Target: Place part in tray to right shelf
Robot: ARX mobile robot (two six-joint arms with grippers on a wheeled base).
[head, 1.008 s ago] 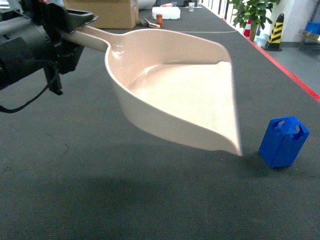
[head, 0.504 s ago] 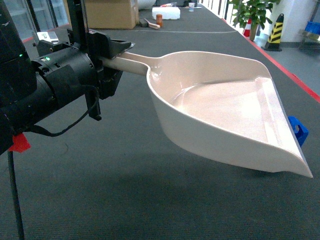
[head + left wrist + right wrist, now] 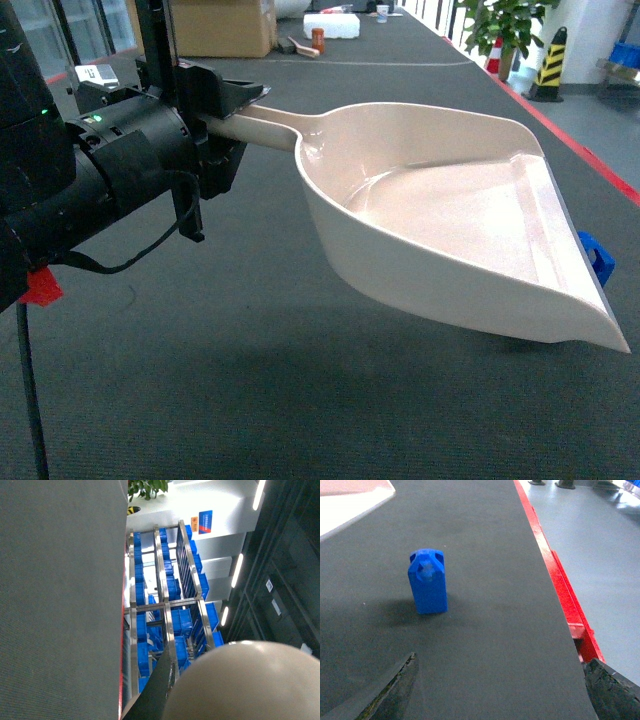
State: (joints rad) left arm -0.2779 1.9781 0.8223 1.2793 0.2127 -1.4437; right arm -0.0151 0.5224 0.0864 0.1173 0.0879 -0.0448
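While half-hidden ahead, part (image 3: pixel 428 582) upright.

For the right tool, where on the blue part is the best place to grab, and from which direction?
Grip the part across its two flat side walls around mid-height, coming from the right tool's present side with fingers spread, as they are now. It stands upright and alone on the grey mat, cut-out end up, so the flat sides look the surest hold. The tray lip hangs close to its left, so approach from the right.
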